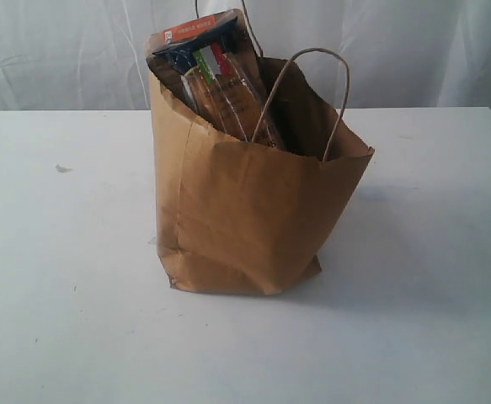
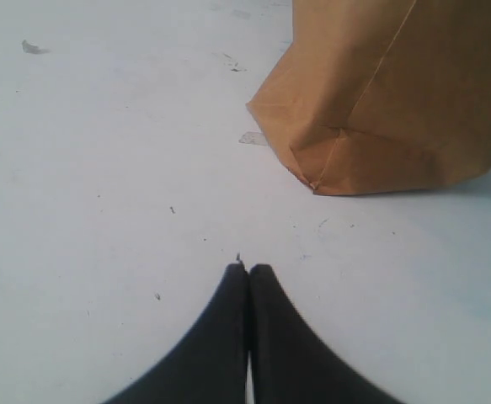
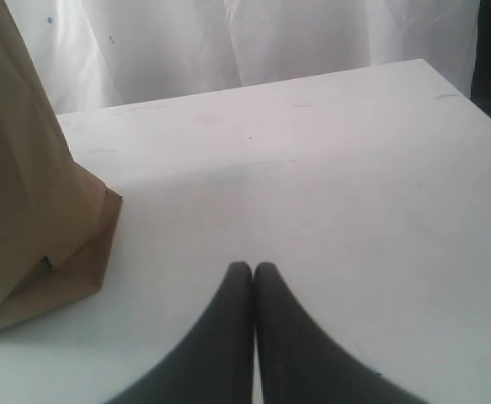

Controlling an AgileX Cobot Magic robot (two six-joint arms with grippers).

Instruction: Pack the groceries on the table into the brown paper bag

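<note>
Black left gripper: the two dark fingers are pressed together tip to tip with nothing between them. It hangs over bare table, near a bottom corner of the bag but not touching it.
Table: wide, flat and white. A small grey mark sits on its left part, well left of the bag.
Brown paper bag: creased kraft paper, standing on its base about the middle of the table, mouth open. Its left wall rises nearly straight, while its right wall flares out to the right toward the rim.
Long pasta pack: inside the bag at its far left, with the top end sticking out above the rim and tilted to the left. An orange label sits at the top. Below it is a dark band with green, white and red stripes, then clear film over brownish pasta.
Loop handle: twisted paper, arching up from the bag's rim just right of the pack.
Bag interior: in shadow, so what else lies in it cannot be told.
Right gripper: the black fingers are closed against each other and hold nothing. It hangs over bare table on the bag's right, apart from its bottom corner.
Curtain: white cloth hanging behind the table's far edge.
</note>
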